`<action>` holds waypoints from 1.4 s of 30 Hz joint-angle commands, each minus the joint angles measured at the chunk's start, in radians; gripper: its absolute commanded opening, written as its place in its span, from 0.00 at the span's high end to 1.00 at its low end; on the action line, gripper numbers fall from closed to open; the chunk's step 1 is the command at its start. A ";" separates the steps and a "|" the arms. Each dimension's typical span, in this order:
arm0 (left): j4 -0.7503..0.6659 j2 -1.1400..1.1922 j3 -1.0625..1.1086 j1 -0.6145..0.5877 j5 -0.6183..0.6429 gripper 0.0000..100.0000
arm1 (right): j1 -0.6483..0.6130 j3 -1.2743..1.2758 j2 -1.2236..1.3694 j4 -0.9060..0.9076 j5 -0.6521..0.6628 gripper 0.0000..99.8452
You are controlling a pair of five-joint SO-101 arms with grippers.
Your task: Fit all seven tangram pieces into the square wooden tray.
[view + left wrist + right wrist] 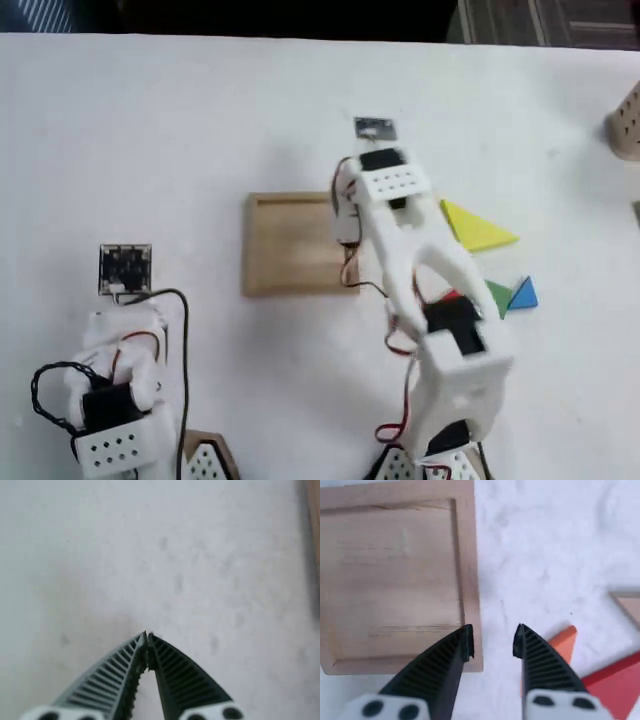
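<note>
The square wooden tray (262,205) lies mid-table, its floor bare. My right arm (420,260) stretches to the tray's right edge. My right gripper (492,640) is open, one finger over the tray's rim (467,555) and the other over the white table. An orange piece (565,640) and a red piece (615,680) lie just beside that finger. A yellow triangle (478,228), a green piece (497,297) and a blue triangle (523,294) lie right of the arm. My left gripper (147,636) is shut on nothing, above bare table.
My left arm (115,400) sits folded at the front left, far from the tray. A perforated tan object (625,125) stands at the right edge. A pale flat piece (627,602) lies near the red one. Open table spreads left of and behind the tray.
</note>
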 commanded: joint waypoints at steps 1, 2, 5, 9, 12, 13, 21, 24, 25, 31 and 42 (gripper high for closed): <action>-0.026 -0.007 -0.011 -0.008 0.002 0.98 | 0.124 0.025 -0.239 0.068 0.021 0.87; -0.026 -0.007 -0.011 -0.008 0.002 0.98 | 0.156 0.054 -0.271 0.065 0.035 0.87; -0.026 -0.007 -0.011 -0.008 0.002 0.98 | 0.254 0.169 -0.346 0.025 0.121 0.87; -0.026 -0.007 -0.011 -0.005 0.002 0.98 | 0.346 0.341 -0.420 -0.033 0.236 0.91; -0.028 -0.007 -0.011 -0.004 0.002 0.98 | 0.360 0.470 -0.486 -0.074 0.347 0.99; -0.028 -0.007 -0.011 -0.004 0.002 0.98 | 0.360 0.512 -0.512 -0.077 0.374 0.97; -0.021 -0.007 -0.009 -0.008 0.008 0.85 | 0.438 0.798 -0.771 -0.082 0.548 0.95; -0.021 -0.007 -0.009 -0.008 0.008 0.85 | 0.515 0.884 -0.848 -0.082 0.687 0.95; -0.021 -0.007 -0.009 -0.008 0.008 0.85 | 0.536 0.913 -0.866 -0.082 0.750 0.95; -0.021 -0.007 -0.009 -0.008 0.008 0.85 | 0.568 1.068 -0.889 -0.081 1.010 0.85; -0.020 -0.007 -0.009 -0.010 0.008 0.85 | 0.572 1.194 -0.889 -0.269 1.014 0.78</action>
